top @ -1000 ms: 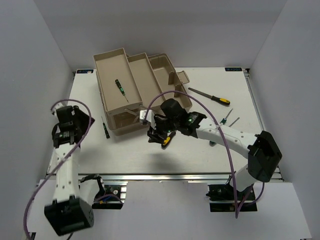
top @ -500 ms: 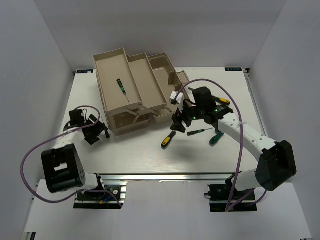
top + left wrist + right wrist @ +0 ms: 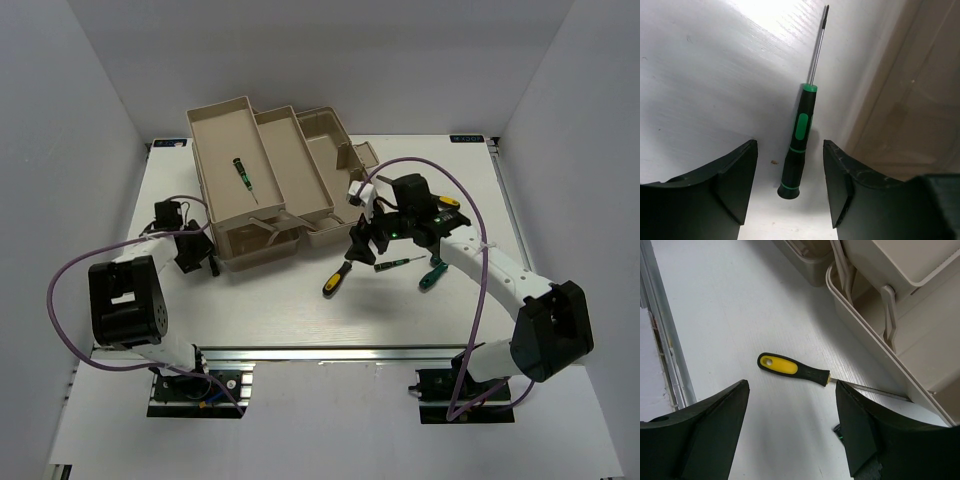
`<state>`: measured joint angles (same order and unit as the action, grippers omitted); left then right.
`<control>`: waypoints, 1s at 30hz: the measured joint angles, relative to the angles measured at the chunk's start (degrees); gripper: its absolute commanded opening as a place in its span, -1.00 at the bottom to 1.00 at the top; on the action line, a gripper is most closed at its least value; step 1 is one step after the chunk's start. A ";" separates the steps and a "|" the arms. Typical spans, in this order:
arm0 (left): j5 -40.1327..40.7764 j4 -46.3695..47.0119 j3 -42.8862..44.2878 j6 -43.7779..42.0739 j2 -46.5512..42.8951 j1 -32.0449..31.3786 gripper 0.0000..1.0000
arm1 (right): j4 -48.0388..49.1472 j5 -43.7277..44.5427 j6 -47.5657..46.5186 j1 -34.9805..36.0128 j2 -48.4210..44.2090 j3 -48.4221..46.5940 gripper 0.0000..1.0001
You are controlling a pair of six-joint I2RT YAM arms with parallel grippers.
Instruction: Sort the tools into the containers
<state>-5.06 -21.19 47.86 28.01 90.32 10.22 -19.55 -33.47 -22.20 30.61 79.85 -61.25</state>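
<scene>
The beige toolbox (image 3: 262,180) stands open at the back with its tiers folded out. One green-and-black screwdriver (image 3: 240,172) lies in its upper tray. My left gripper (image 3: 197,254) is open and low at the toolbox's left side. A green-and-black screwdriver (image 3: 799,145) lies flat on the table between the fingers of this gripper (image 3: 789,162), untouched. My right gripper (image 3: 362,248) is open above the table, in front of the toolbox. The yellow-and-black screwdriver (image 3: 790,367) lies just beyond this gripper (image 3: 791,387), and also shows in the top view (image 3: 335,280).
Two green-handled screwdrivers (image 3: 396,263) (image 3: 432,276) lie right of my right gripper. A yellow-handled tool (image 3: 447,203) shows partly behind the right arm. The toolbox wall (image 3: 920,100) is close on the left gripper's right. The toolbox rim (image 3: 865,335) is close ahead of the right gripper.
My left arm has swung down and in toward the toolbox's left side, over the small screwdriver. My right gripper has moved right and back, away from the yellow-handled screwdriver on the table.
</scene>
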 measured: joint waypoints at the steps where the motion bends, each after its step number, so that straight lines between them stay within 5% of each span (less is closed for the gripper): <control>1: 0.87 -0.15 0.00 -0.37 -0.02 -0.37 0.30 | 0.00 0.00 0.24 -0.09 0.00 0.00 0.51; 6: 5.33 -1.18 -0.57 -2.27 -0.50 -1.20 -0.02 | 0.13 -0.20 1.11 -0.52 0.00 0.00 0.50; 17: 12.46 -4.09 -2.51 -2.84 -2.67 -1.46 -0.18 | 0.44 -0.92 2.64 -0.61 -0.11 -0.04 0.50; 23: 12.15 -4.70 -4.24 -0.57 -4.50 -1.14 -1.00 | 0.48 -1.29 2.82 -0.92 -1.44 -0.04 0.50; 30: 5.99 -11.08 -6.05 4.68 -11.10 -0.17 -1.00 | 0.02 -1.44 2.34 -1.44 -3.02 -0.20 0.51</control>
<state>0.93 -32.27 41.80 32.69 79.22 10.04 -19.53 -34.92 -19.86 29.17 76.84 -61.45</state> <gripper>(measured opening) 0.203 0.767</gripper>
